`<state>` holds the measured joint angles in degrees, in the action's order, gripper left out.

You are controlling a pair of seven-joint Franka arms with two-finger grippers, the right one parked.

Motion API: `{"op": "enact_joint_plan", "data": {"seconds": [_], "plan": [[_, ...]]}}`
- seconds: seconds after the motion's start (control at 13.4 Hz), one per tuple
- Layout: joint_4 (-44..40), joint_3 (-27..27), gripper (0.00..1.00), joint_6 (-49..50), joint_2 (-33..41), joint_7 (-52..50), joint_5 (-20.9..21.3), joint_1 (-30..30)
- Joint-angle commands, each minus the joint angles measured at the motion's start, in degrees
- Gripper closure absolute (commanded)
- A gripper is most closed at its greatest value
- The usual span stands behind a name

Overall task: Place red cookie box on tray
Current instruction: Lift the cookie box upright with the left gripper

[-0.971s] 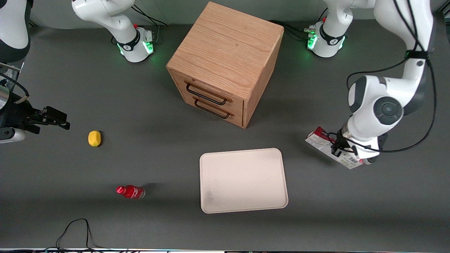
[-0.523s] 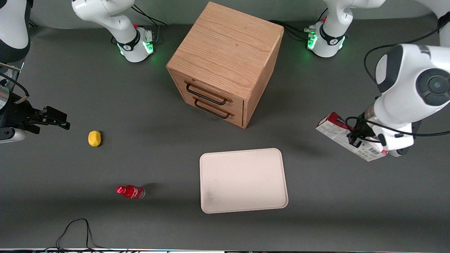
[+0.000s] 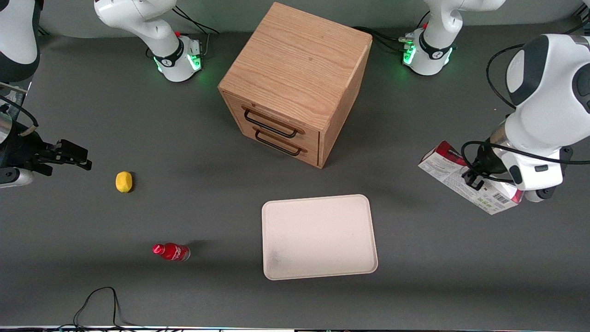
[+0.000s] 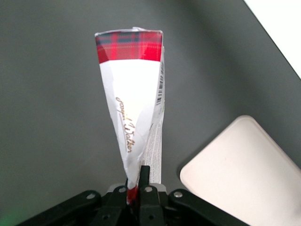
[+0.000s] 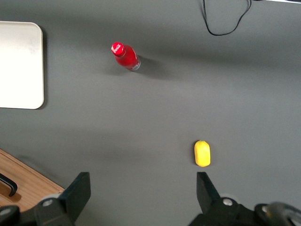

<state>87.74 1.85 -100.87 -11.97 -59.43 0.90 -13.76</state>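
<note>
- Cream-white, flat and low-rimmed, the tray sits nearest the front camera of the task's two things, with nothing on it.
- Red tartan cardboard is up in the air: the red cookie box hangs in the gripper, well apart from the tray and toward the working arm's end of the table.
- That gripper is clamped tight on the carton. In the wrist view its fingers pinch the box near its middle, and one end sticks out toward the camera.
- Now the relation that matters, I'd say: the tray lies sideways from the box, toward the middle of the table and a touch nearer the front camera. A corner of the tray shows just beside the carton's line in the wrist view.
- The box's long axis runs on a slant across the table, tilted against the tray's edges. My guess is it wants a carry inward and maybe a turn before it goes down flat.
- Farther back stands the wooden drawer cabinet, just beside the likely path but not in it.
- Off toward the parked arm's end, a small red bottle and a yellow lemon-like thing, both out of the way.
</note>
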Motion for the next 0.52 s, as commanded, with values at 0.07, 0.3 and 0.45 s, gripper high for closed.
{"op": "enact_joint_plan", "data": {"seconds": [0.07,0.3,0.45], "plan": [[-6.06,0.08,1.0,1.64,-3.65,13.44,1.47,-5.12],[-13.27,-0.62,1.0,1.91,-9.71,21.71,2.62,-9.08],[-18.98,-0.88,1.0,2.0,-14.11,22.86,2.8,-10.41]]}}
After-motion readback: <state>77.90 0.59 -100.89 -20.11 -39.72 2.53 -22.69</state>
